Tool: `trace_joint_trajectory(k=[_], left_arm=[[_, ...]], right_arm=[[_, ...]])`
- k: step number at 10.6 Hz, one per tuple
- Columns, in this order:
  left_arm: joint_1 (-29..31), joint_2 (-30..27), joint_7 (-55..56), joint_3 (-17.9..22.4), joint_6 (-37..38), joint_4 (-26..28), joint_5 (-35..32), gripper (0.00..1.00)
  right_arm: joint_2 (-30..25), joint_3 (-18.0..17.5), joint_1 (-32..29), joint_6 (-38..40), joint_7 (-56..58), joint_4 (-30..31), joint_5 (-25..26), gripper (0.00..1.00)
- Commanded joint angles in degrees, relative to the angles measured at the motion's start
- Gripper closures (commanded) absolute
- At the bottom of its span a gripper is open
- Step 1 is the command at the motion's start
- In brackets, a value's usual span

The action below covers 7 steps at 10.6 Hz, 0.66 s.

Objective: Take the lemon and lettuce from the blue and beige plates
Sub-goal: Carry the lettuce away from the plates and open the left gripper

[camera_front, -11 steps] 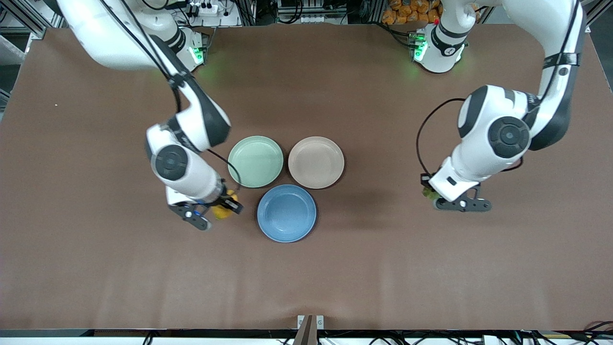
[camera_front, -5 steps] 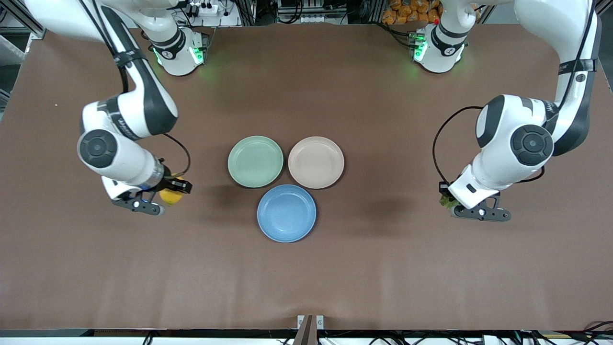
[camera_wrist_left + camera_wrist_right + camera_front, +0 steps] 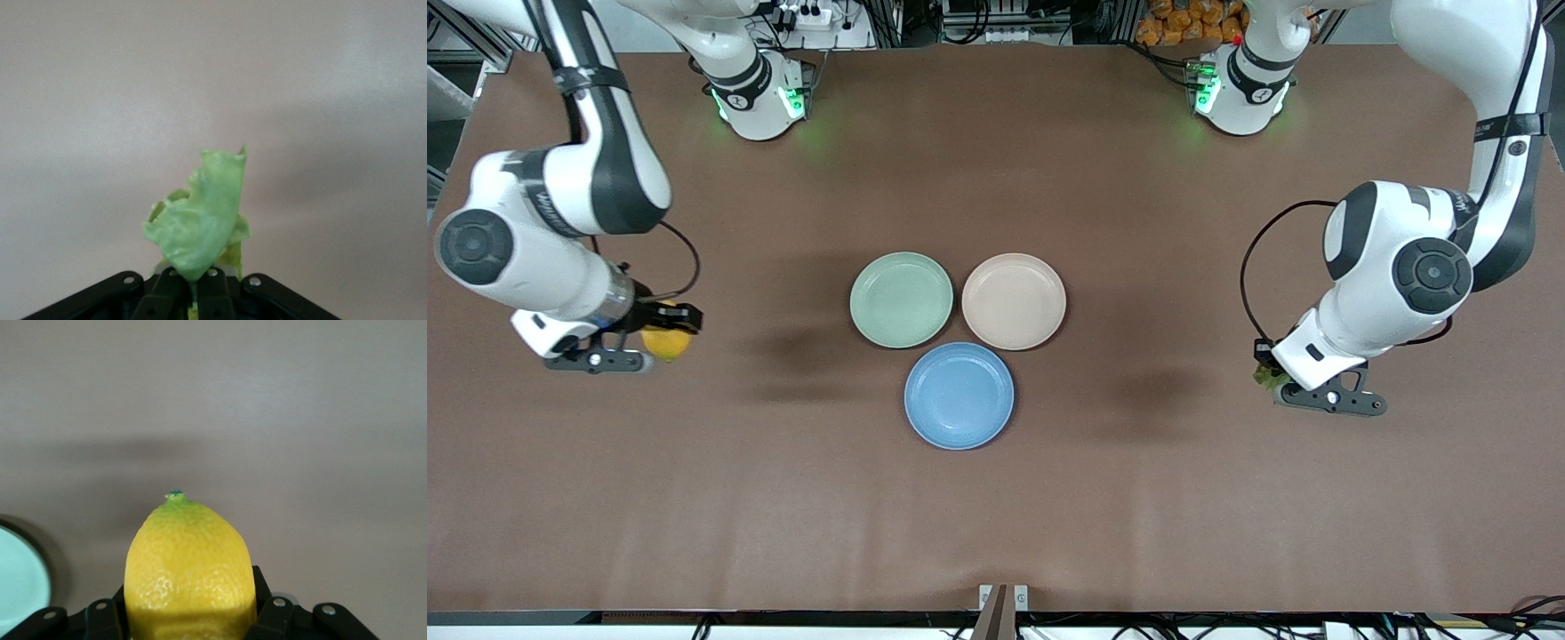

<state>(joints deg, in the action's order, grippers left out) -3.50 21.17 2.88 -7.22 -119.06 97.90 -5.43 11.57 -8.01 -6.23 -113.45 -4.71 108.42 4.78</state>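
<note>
Yellow lemon [image 3: 667, 342] clamped in right gripper [image 3: 660, 335] over bare table [image 3: 996, 524]; lettuce [image 3: 1263, 374] pinched in left gripper [image 3: 1266, 372]; blue plate [image 3: 959, 396], beige plate [image 3: 1014, 301] emptied; picking apparently complete.

Right gripper [image 3: 660, 340] and left gripper [image 3: 1270, 378] aloft at opposite table ends, jaws clamped.

A wide table covered in a matte brown sheet [image 3: 996, 516] carries three round, shallow plates grouped at its middle. A pale green plate [image 3: 901, 300] and a beige plate [image 3: 1014, 301] sit side by side, the green one toward the right arm's end. A blue plate [image 3: 959, 396] lies just beside both, nearer the front camera.
</note>
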Motion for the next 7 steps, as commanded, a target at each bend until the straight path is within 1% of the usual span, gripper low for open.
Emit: trace_joint_trajectory(k=[1, 3, 4, 5, 6, 7], left_arm=[[1.30, 0.19, -2.09, -0.34, -0.21, -0.52, -1.16, 1.00], [1.48, 0.19, -2.09, -0.34, -0.21, -0.52, -1.16, 1.00], [1.48, 0.19, -2.09, -0.34, -0.21, -0.52, -1.16, 0.72], [1.39, 0.28, -2.09, -0.34, -0.21, -0.43, -1.34, 0.01], [1.39, 0.19, -2.00, -0.34, -0.21, -0.43, -1.69, 0.00], [1.39, 0.10, -1.91, -0.34, -0.21, -0.35, -1.60, 0.00]], right_arm=[[-1.02, 1.24, -1.15, -2.11, 2.86, 3.10, -1.27, 0.85], [0.20, 1.24, -1.59, -8.25, 3.21, 6.79, -1.27, 0.85], [1.26, 1.24, -1.94, -10.80, 3.30, 7.76, -1.27, 0.85], [2.22, 1.24, -1.95, -13.70, 3.30, 9.16, -1.27, 0.85], [2.41, 1.24, -2.12, -17.65, 3.30, 11.35, -1.27, 0.85], [3.98, 1.24, -2.38, -20.56, 3.30, 12.33, -1.27, 0.85]])
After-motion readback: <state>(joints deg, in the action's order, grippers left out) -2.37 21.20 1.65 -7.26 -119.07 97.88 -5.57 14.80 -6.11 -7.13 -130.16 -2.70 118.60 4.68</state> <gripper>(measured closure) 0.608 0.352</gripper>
